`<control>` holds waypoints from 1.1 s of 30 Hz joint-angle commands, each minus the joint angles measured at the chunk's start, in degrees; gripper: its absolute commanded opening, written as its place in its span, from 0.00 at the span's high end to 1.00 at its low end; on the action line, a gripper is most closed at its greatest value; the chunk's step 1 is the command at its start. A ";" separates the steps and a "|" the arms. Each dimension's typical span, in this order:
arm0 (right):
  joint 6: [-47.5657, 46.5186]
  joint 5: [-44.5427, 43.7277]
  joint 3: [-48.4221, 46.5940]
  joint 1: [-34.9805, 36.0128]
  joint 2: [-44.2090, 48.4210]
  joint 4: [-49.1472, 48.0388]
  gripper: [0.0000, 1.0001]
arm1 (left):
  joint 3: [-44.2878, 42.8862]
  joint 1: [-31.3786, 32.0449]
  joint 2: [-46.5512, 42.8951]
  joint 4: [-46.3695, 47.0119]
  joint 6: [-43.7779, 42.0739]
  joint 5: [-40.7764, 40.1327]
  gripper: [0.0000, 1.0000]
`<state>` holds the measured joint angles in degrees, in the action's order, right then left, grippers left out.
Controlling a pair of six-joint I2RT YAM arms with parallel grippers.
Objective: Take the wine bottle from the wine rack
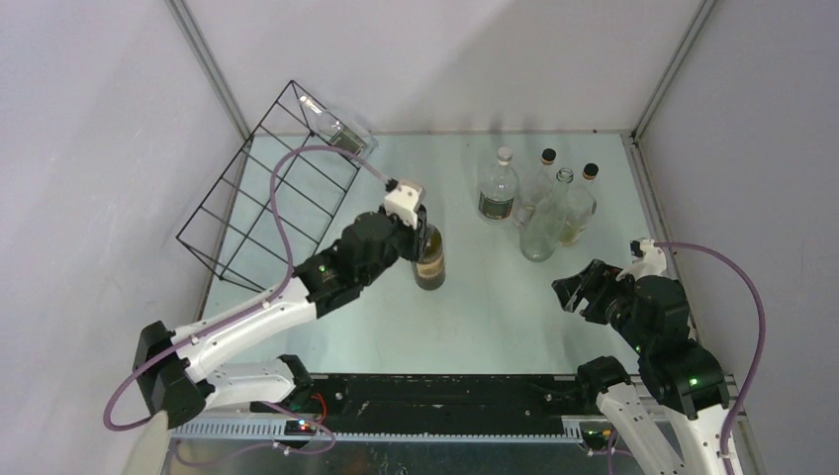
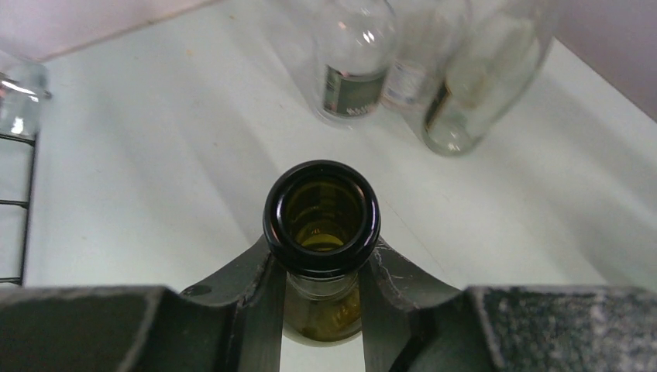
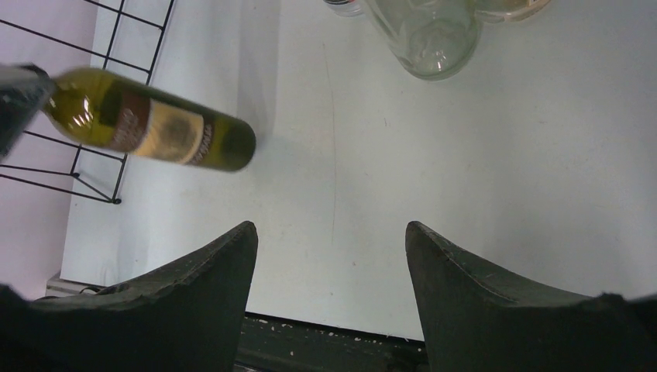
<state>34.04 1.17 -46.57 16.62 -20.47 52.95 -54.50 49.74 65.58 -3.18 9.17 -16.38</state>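
The wine bottle (image 1: 429,262) is dark green with a brown and cream label, and is upright right of the wine rack (image 1: 277,188), outside it. My left gripper (image 1: 420,231) is shut on its neck just below the open mouth (image 2: 321,217), with one finger on each side. Its base is at or just above the table; I cannot tell which. The right wrist view shows the bottle (image 3: 155,128) beside the rack wires (image 3: 158,40). My right gripper (image 1: 574,292) is open and empty (image 3: 329,232) near the front right.
A clear glass bottle (image 1: 341,134) lies in the top of the rack against the back wall. Several clear bottles (image 1: 539,203) stand at the back right, also seen from the left wrist (image 2: 352,70). Walls enclose the table on three sides.
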 commanded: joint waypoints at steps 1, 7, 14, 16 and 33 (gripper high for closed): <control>-0.43 0.40 -1.86 -0.01 -0.37 -2.78 0.27 | 1.80 5.67 -5.12 6.34 2.08 -5.72 1.00; -0.78 0.87 -1.86 -0.06 -0.53 -3.03 0.27 | 2.33 12.05 -5.75 4.44 2.30 -8.64 1.00; -0.89 0.27 -1.86 -0.01 -0.54 -1.97 0.26 | 3.22 16.64 -4.80 3.53 3.97 -8.88 1.00; -1.03 0.15 -1.86 -0.09 -0.58 -1.90 0.26 | 3.83 17.29 -4.62 3.60 5.09 -8.79 1.00; -0.03 0.86 -0.37 -0.06 -1.00 -2.70 0.26 | 7.37 18.12 -1.52 1.97 8.55 -11.08 0.39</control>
<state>33.93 1.69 -46.57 16.62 -21.15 51.75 -47.55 67.61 63.77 -2.48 16.14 -25.47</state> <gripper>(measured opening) 0.739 0.567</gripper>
